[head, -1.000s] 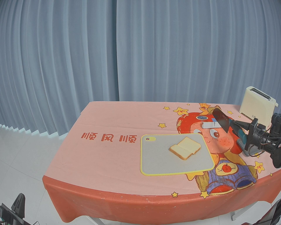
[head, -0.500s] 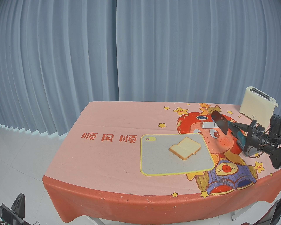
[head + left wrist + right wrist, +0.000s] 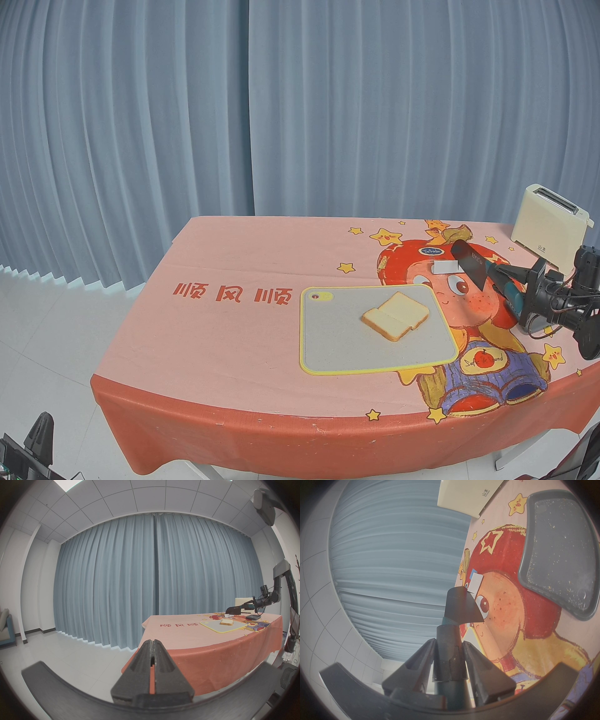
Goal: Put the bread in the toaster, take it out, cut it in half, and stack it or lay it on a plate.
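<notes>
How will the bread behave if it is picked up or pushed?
The bread looks soft and light, so it probably squashes under a tight grip. Its two side-by-side pieces may slide apart when pushed on the smooth board.

We lowered our right gripper point(image 3: 530, 286) a little over the last second, and the knife point(image 3: 470, 262) clamped in it sank with it, its dark blade dropping closer to the table point(image 3: 250, 331) and the handle tilting slightly flatter.
</notes>
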Available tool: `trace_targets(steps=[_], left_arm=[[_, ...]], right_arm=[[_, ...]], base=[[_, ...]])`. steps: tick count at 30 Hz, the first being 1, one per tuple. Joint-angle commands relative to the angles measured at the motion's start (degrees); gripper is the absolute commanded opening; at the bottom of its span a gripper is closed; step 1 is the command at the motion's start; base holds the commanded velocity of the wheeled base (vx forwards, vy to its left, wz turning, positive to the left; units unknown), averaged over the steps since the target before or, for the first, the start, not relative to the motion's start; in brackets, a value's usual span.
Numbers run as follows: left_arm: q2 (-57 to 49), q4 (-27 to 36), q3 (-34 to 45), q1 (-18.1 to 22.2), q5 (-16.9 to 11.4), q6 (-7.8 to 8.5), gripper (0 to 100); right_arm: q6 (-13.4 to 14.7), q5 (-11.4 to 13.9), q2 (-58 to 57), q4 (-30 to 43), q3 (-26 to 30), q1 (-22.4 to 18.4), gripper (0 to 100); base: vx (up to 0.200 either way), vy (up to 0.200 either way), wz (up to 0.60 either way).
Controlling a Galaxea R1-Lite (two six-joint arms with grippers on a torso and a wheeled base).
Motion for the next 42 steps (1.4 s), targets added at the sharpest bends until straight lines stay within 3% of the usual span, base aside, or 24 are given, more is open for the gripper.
trace_targets(steps=[1, 42], left_arm=[[-0.1, 0.0, 1.0, 0.0, 0.0, -0.01, 0], [-0.1, 0.0, 1.0, 0.0, 0.0, -0.01, 0]], right_arm=[[0.0, 0.0, 0.4, 0.1, 0.2, 0.2, 0], [-0.6, -0.2, 4.0, 0.0, 0.8, 0.0, 0]], base=[[0.000, 0.000, 0.00], [0.000, 0.000, 0.00]])
